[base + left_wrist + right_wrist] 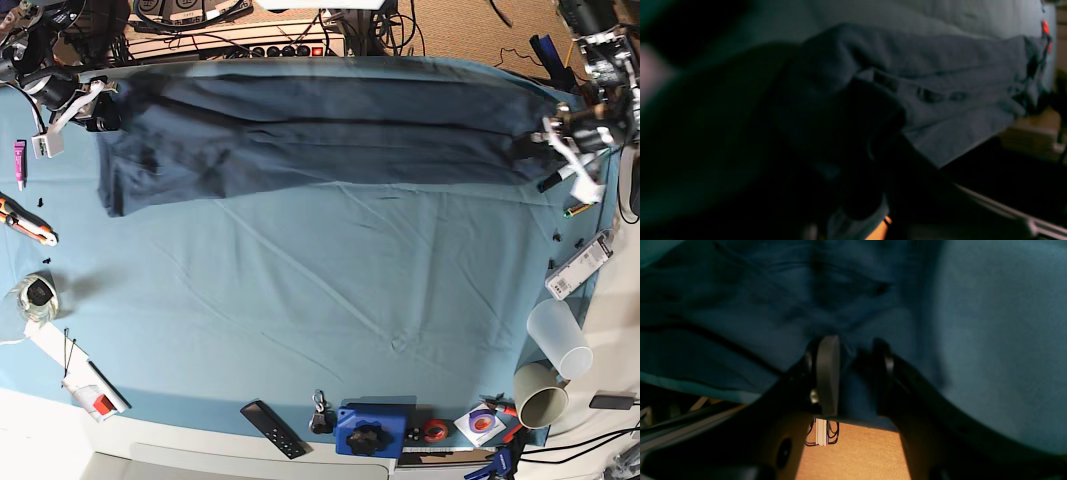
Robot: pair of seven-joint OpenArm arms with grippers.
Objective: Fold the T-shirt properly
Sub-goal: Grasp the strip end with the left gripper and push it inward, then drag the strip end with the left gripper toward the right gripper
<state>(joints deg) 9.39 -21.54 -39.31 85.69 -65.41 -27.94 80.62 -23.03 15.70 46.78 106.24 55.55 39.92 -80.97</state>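
Observation:
The dark navy T-shirt (320, 130) lies stretched in a long band across the far part of the teal table cloth (330, 300). My right gripper (105, 112) is over its end at the far left. In the right wrist view the gripper (857, 373) is part open with the shirt (773, 306) seen between its pads (828, 373). My left gripper (543, 138) holds the other end at the far right. In the left wrist view its fingers are dark and blurred, with bunched shirt cloth (957, 73) running away from them.
Two cups (558, 338) (540, 395) and a white box (580, 262) stand at the right edge. A remote (272, 428) and a blue block (370, 430) lie at the front edge. Tools (25, 220) and a tape roll (35, 295) lie at the left edge. Power strips (250, 45) lie behind the table.

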